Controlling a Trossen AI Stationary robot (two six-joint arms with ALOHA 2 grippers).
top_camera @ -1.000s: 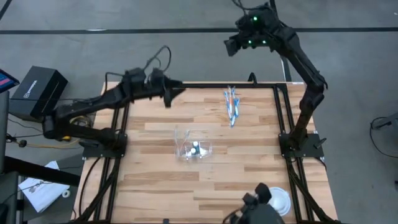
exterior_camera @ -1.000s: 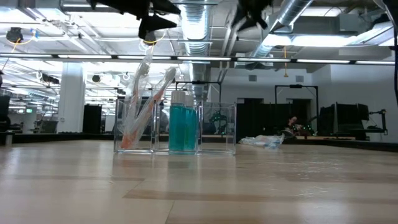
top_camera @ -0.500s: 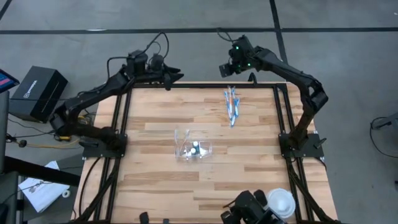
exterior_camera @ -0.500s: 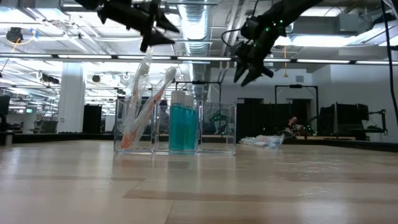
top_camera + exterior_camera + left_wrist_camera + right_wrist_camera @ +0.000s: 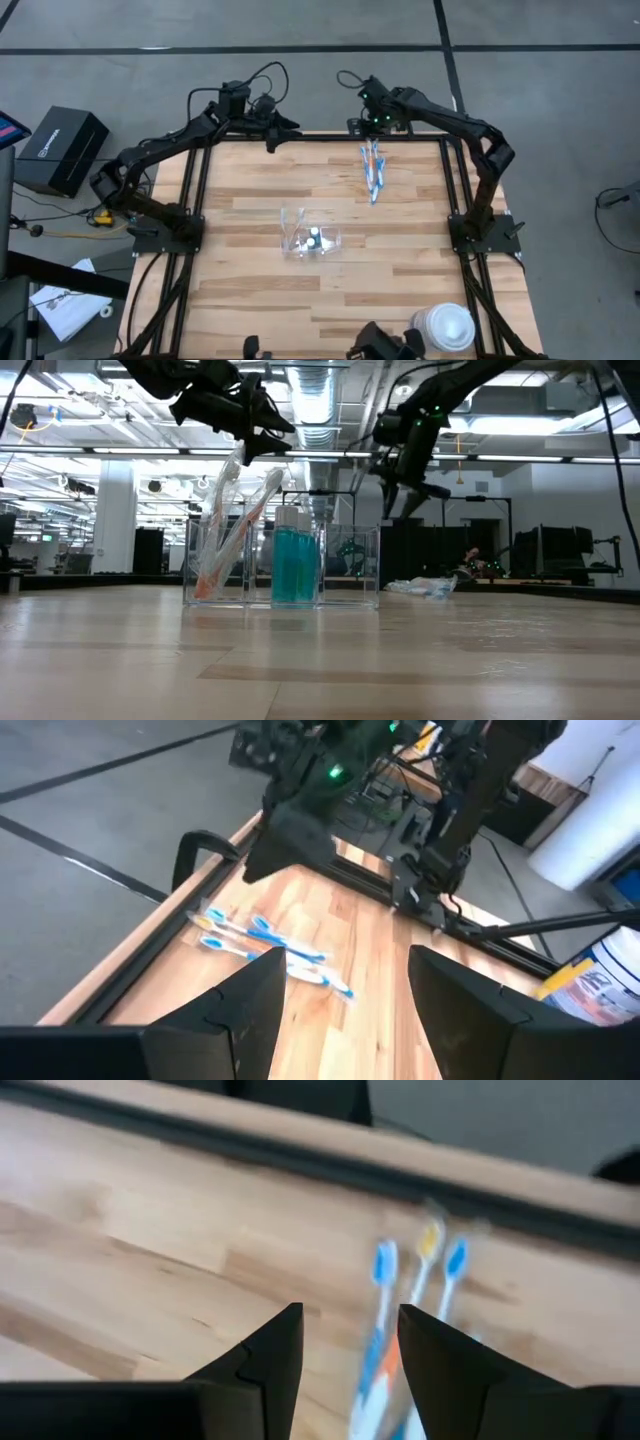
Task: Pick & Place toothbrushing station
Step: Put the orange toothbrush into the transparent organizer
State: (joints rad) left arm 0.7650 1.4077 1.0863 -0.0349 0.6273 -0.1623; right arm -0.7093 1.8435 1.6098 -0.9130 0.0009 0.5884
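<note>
1. My right gripper (image 5: 372, 124) hangs at the table's far edge, just beyond the loose toothbrushes (image 5: 373, 170), jaws parted and empty, lined up, I judge, for a pick.
2. The clear holder (image 5: 311, 240) stands mid-table, near of the brushes and well apart; it carries the blue-green tubes (image 5: 297, 565) and, as far as I can make out, some brushes already.
3. My left gripper (image 5: 283, 125) waits at the far edge, left of centre, half open, empty.
</note>
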